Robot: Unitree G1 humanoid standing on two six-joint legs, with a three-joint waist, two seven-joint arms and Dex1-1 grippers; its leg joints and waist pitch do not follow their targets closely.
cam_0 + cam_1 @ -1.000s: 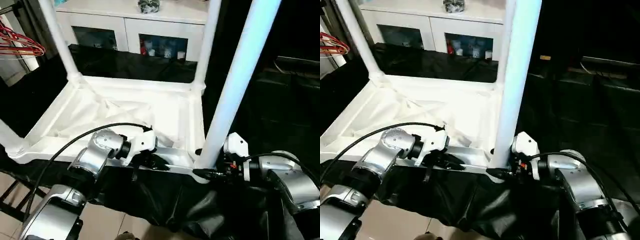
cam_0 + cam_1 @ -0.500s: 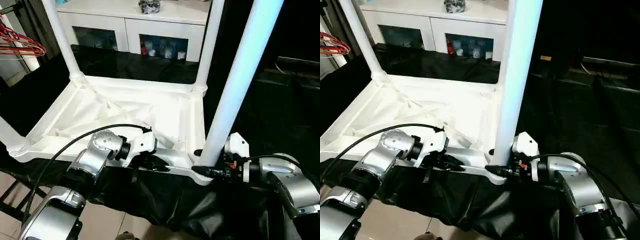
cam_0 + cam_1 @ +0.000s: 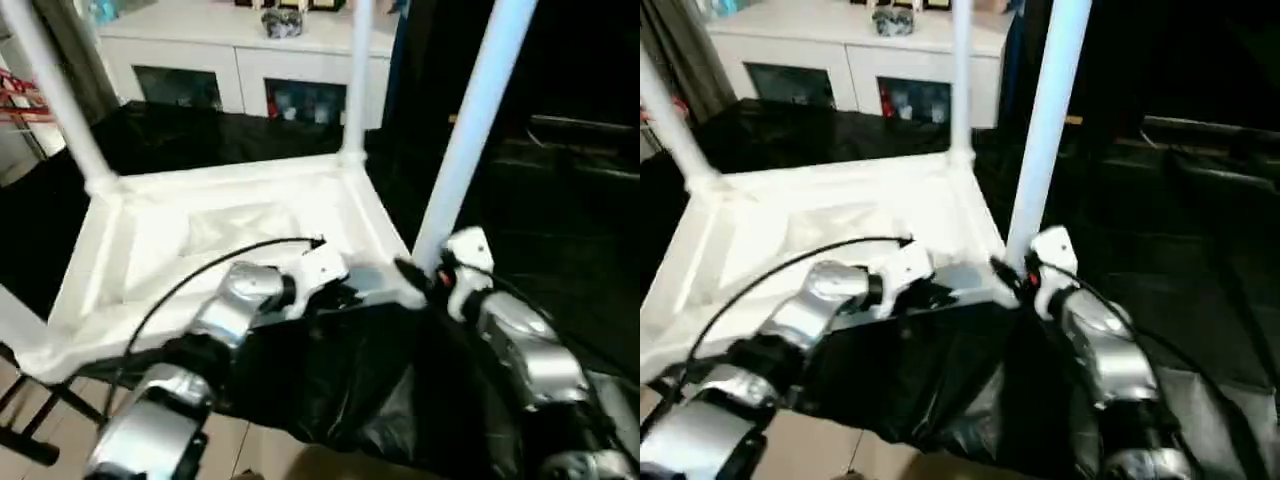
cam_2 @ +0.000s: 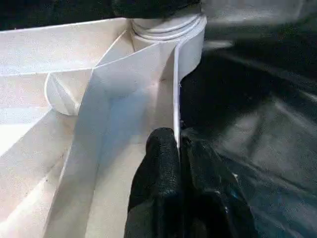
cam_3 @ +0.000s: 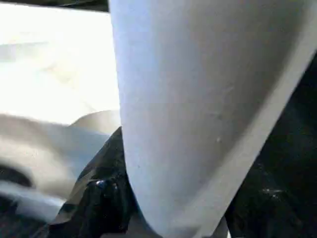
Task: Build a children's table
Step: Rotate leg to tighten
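The children's table lies upside down on a black cloth, with its ribbed white top [image 3: 230, 225] facing up. Its white legs stand upright in the corner sockets: far left [image 3: 60, 100], far right [image 3: 355, 80] and near right [image 3: 470, 130]. My left gripper [image 3: 352, 290] is shut on the thin near rim [image 4: 176, 99] of the top, beside the near right corner socket [image 4: 168, 27]. My right gripper [image 3: 418, 275] holds the near right leg [image 5: 198, 99] at its base. One black finger [image 5: 101, 198] lies against the tube.
Behind the table stands a white cabinet with glass doors [image 3: 240, 70]. The black cloth [image 3: 340, 370] hangs over the near edge, with tiled floor [image 3: 60, 440] below at the left. Red hangers [image 3: 20, 95] show at the far left. Dark furniture [image 3: 570, 140] stands to the right.
The table has turned, while the cabinet behind has shifted only slightly in view. Both grippers keep their hold, the left on the rim and the right at the leg's base.
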